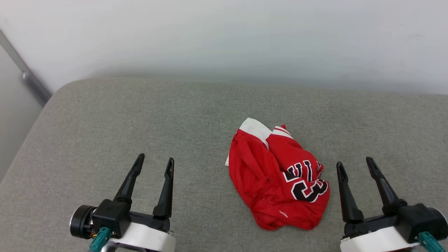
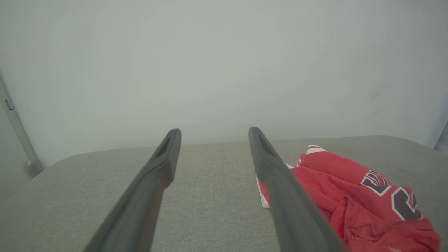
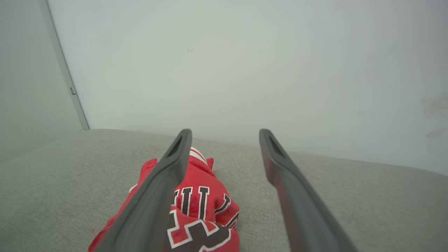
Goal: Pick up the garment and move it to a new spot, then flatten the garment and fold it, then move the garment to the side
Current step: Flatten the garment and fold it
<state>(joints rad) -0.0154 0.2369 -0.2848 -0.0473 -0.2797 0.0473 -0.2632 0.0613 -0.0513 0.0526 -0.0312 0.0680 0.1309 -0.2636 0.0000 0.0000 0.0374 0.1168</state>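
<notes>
the garment [image 1: 269, 182] lies crumpled in a loose heap on the grey fabric cushion [image 1: 105, 122], slightly right of centre in the head view and between the two grippers. it is red, with a white sleeve [image 1: 253, 127] and striped trim at its far end. partial black-and-white lettering [image 1: 308, 182], including a large "3", faces up on its right side. the left gripper [image 1: 155, 158] hangs at the lower left, jaws spread wide and holding nothing, well apart from the garment with bare cushion between them. the right gripper [image 1: 354, 161] hangs at the lower right, jaws likewise spread wide and holding nothing. its inner finger stands just beside the garment's right edge; contact cannot be confirmed. in the left wrist view the garment lies to the right of the right-hand finger, which covers part of its near edge. in the right wrist view the left-hand finger crosses in front of the lettering. a pale wall [image 1: 224, 35] rises behind the cushion, and a grey metal strip [image 1: 28, 78] runs diagonally along the wall at the far left.
</notes>
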